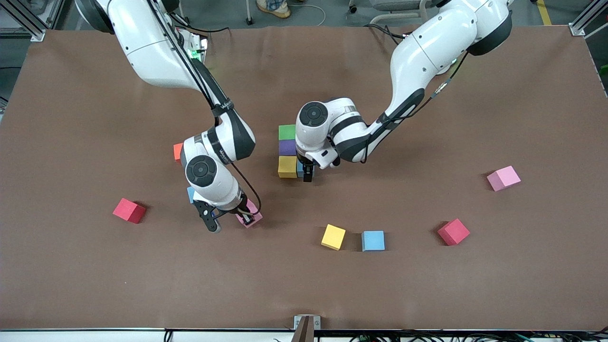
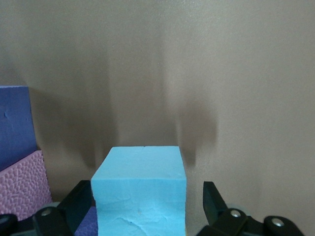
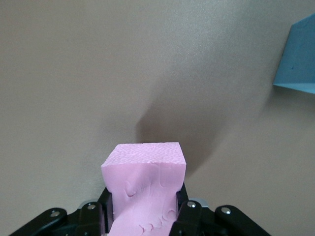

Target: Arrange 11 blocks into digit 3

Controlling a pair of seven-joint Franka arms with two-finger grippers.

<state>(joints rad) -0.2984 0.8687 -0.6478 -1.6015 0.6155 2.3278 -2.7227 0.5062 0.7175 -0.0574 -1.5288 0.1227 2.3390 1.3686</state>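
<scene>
Blue block [image 1: 300,172] — mostly arm-hidden.

centre: green [image 1: 287,132], purple [image 1: 287,147], yellow cube [image 1: 287,166] in a touching column, left gripper [image 1: 308,173] low beside the yellow one, blocking that side | right gripper [image 1: 247,214] holding up a pink cube [image 1: 250,213] | open table between the red cube [image 1: 129,210] and loose yellow cube [image 1: 333,237], passable

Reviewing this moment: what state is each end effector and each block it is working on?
left end effector: open, straddling the light blue cube
light blue cube: ungripped, on the table beside the yellow cube
right end effector: shut on the pink cube
pink cube: gripped, tilted
column of three cubes: touching, unheld
</scene>
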